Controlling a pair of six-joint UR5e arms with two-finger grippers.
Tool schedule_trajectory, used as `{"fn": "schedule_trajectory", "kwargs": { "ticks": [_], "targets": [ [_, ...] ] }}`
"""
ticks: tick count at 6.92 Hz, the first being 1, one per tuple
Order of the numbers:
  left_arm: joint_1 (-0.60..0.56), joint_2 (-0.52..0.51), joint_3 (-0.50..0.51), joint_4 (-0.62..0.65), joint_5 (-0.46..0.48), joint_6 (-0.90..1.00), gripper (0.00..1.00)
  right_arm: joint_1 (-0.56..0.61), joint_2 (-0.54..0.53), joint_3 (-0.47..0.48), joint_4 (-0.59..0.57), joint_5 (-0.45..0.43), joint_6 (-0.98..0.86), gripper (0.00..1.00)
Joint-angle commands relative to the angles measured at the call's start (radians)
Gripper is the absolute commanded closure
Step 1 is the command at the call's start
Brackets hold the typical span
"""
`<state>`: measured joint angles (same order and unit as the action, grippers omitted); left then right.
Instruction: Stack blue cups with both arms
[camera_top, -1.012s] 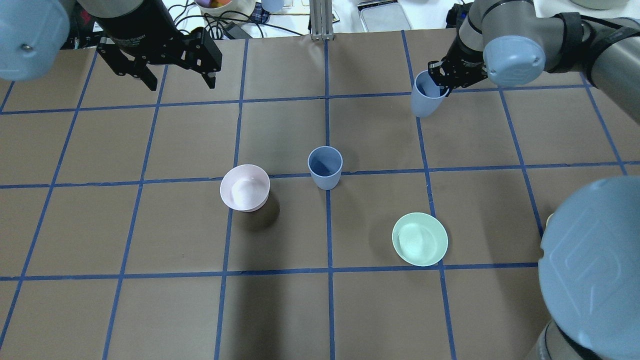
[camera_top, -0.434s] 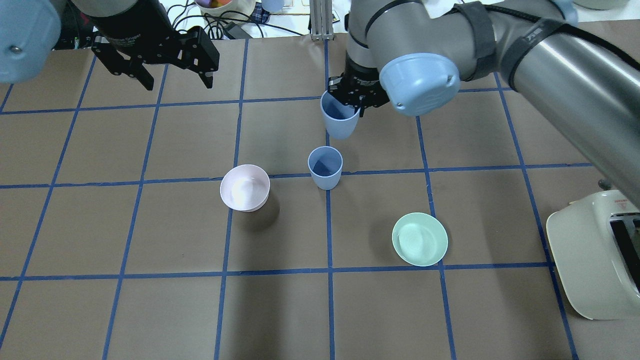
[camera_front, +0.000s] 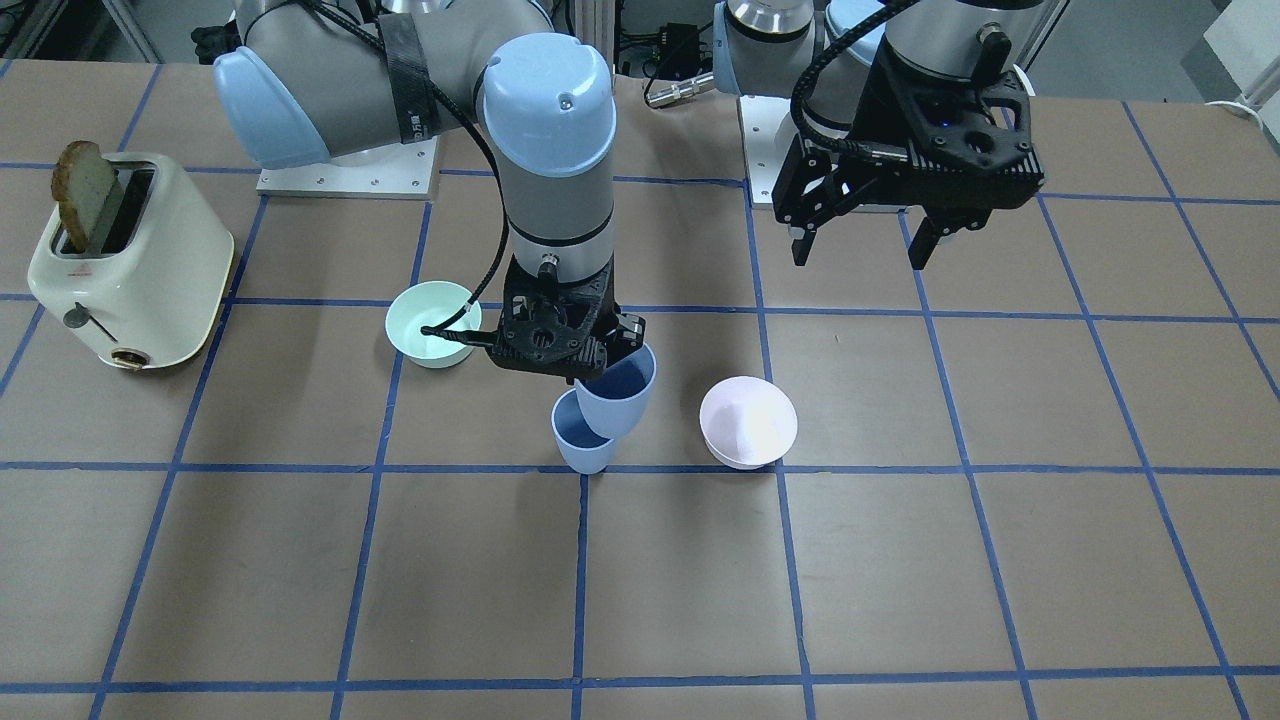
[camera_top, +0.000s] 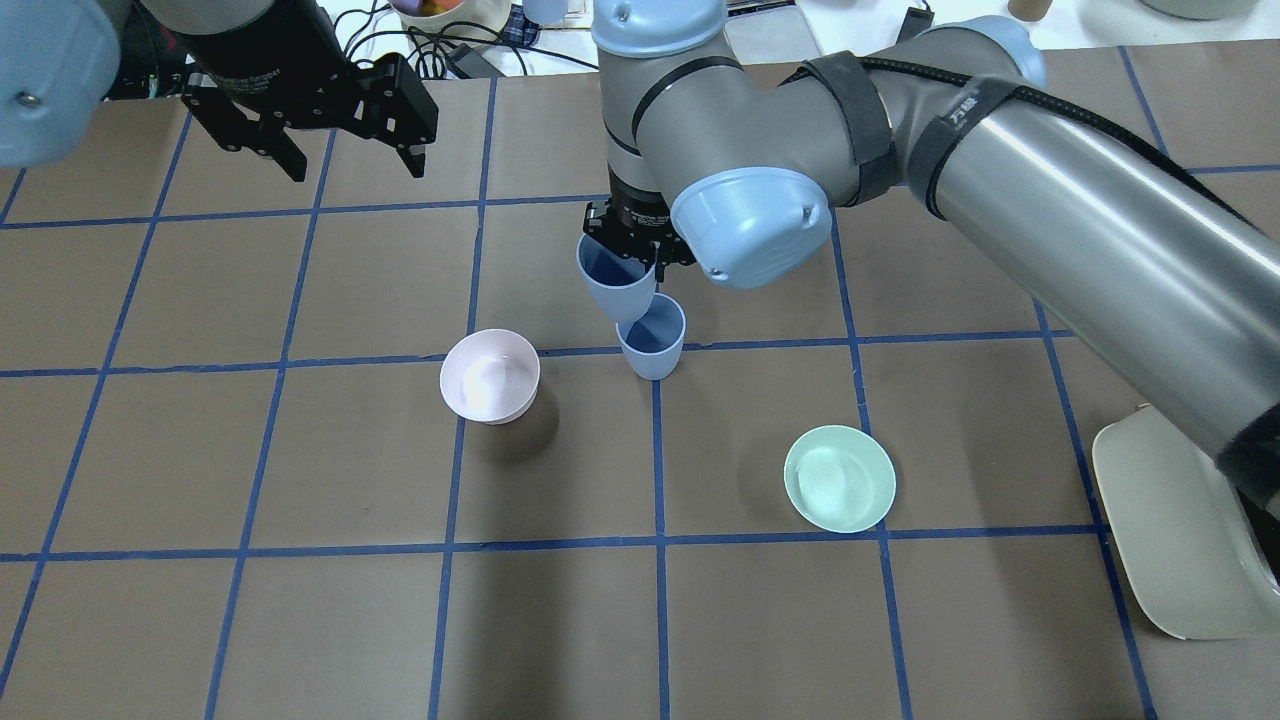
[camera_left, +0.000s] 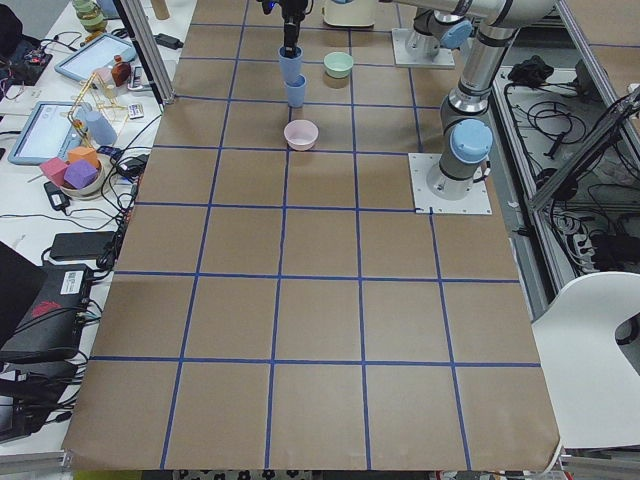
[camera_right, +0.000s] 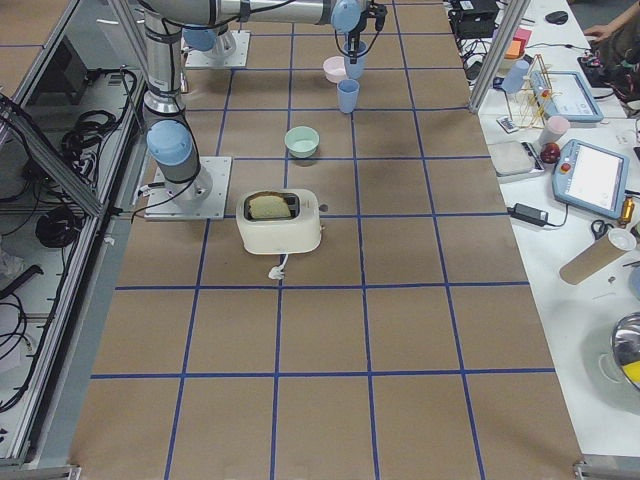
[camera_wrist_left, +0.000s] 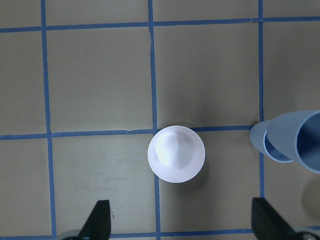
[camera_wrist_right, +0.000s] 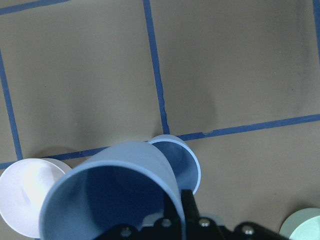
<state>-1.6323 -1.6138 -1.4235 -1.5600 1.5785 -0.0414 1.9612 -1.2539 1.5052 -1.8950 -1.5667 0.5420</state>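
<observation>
**Risk findings.** The right arm (camera_top: 1050, 230) is reaching across the table (camera_top: 300, 620) and holding the carried cup (camera_top: 617, 285) tilted. The cup's base is pointing toward the standing cup (camera_top: 652, 345), which is sitting upright on the tape crossing at the table's centre.

- **Alignment:** In the overhead view the carried cup is hanging off-centre, at about 11 o'clock of the standing cup. Its base is overlapping the standing rim, but whether the two are touching cannot be told.
- **Judgement on descent:** An arm descending on this line would probably be driving the tilted base onto the rim rather than into the mouth. That would be tipping or pushing the light, unbraced standing cup toward 5 o'clock.
- **Judgement on release:** Letting go while the cup is leaning would be risking a crooked, jammed nest.
- **Neighbouring objects:** The pink-white bowl (camera_top: 490, 375), lying at 9 o'clock of the standing cup, is sitting near enough for a toppling cup to reach it. The mint-green bowl (camera_top: 840, 478), at 4 o'clock, is lying well apart.

**Pose.** The right arm is stretching in from the 3 o'clock side with its wrist pointing down. The right tool (camera_top: 645, 255) is clamping the carried cup by its wall at the rim. The left arm (camera_top: 60, 70) is hanging raised at 10 o'clock, well apart from both cups. The left tool (camera_top: 350, 165) is holding nothing, its fingers spread apart and pointing down.
</observation>
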Motion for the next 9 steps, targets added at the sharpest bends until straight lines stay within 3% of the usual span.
{"fn": "schedule_trajectory", "kwargs": {
  "ticks": [1, 7, 8, 9],
  "targets": [
    [-0.001, 0.000, 0.000, 0.000, 0.000, 0.000, 0.00, -0.004, -0.005, 0.023, 0.002, -0.009, -0.040, 0.98],
    [-0.001, 0.000, 0.000, -0.002, 0.000, 0.000, 0.00, -0.034, -0.002, 0.076, -0.024, -0.001, -0.074, 0.97],
    [0.000, 0.000, 0.000, -0.002, 0.000, 0.000, 0.00, -0.034, 0.004, 0.076, -0.060, -0.001, -0.071, 0.87],
    [-0.001, 0.002, 0.000, -0.002, 0.000, 0.000, 0.00, -0.036, 0.016, 0.081, -0.068, -0.001, -0.083, 0.40]
  ]
}}
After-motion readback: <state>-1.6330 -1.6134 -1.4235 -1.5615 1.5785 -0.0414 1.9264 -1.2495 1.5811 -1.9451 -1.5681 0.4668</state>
